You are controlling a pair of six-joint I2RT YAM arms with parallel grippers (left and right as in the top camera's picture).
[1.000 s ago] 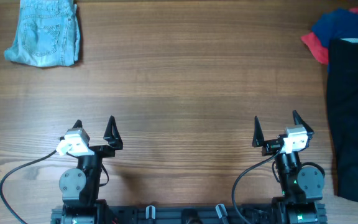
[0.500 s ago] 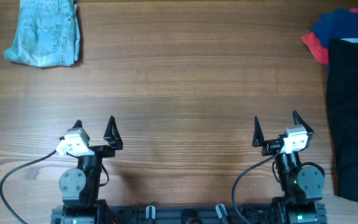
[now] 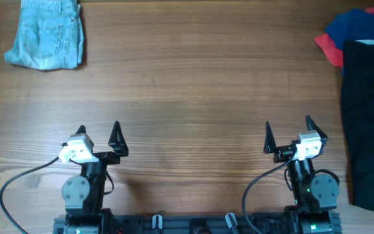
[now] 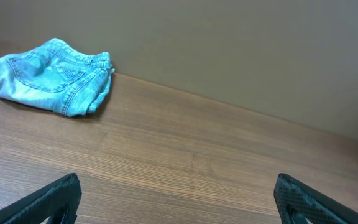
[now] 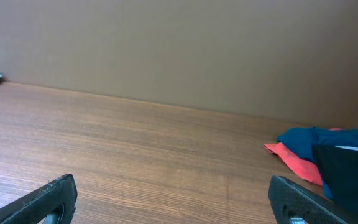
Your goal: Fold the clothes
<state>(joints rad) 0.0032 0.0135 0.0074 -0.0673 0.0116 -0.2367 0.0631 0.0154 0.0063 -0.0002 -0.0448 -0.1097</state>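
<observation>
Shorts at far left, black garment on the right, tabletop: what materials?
Shorts: looks like light-washed denim, stitched pocket and seams visible. Black garment: plain matte cloth, weave too dark to tell. Tabletop: wood grain lines, matte; solid or laminate unclear.

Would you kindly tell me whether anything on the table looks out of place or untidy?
Nothing is spilled or damaged. The denim shorts lie rumpled at the far left, and the black garment overlaps a dark blue one, with a red one poking out, in a loose heap at the right.
</observation>
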